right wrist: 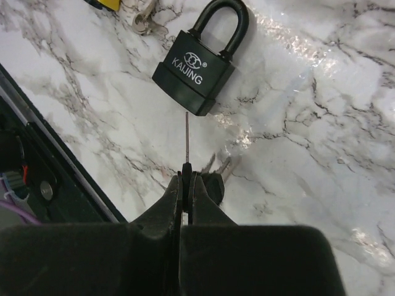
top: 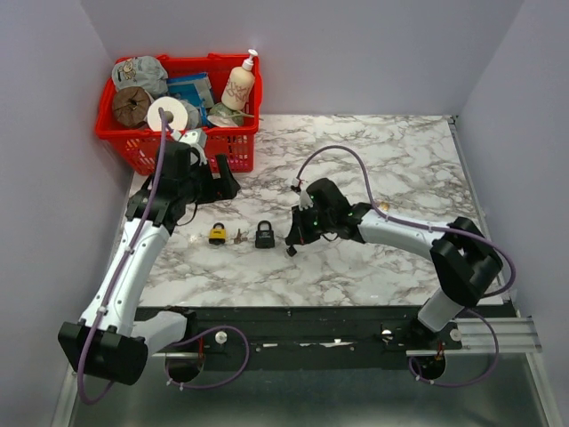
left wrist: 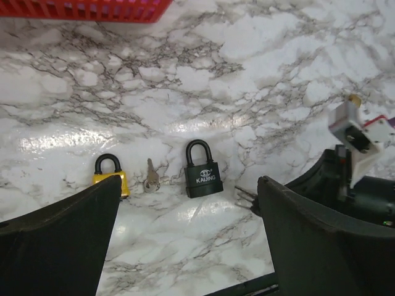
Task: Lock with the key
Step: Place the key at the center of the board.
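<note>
Pinching the key (right wrist: 186,139) between closed fingers, the right end effector (right wrist: 187,176) holds the blade edge-on, aimed at the bottom face of the black padlock (right wrist: 197,61). The tip sits at the lock body or just short of it. The wrist view is too flat to say whether it has entered the keyway. A couple of spare keys (right wrist: 219,169) from the same bunch hang beside the fingers and rest on the bench (top: 391,160).

The padlock lies flat with its shackle pointing away from the arm. Both legs of the shackle look seated in the body. It lies free on the marble, with nothing bracing it. The left end effector (top: 218,187) hovers near the red basket (top: 133,147) with its fingers spread wide and nothing between them. A yellow padlock (top: 217,234) and a loose key (top: 236,237) lie just left of the black one, and neither is touched.

By my reading the task is about halfway. The key is picked up and lined up. What seems left is pushing it fully in and turning it. Since the lock lies loose, a push could slide it along the bench.
</note>
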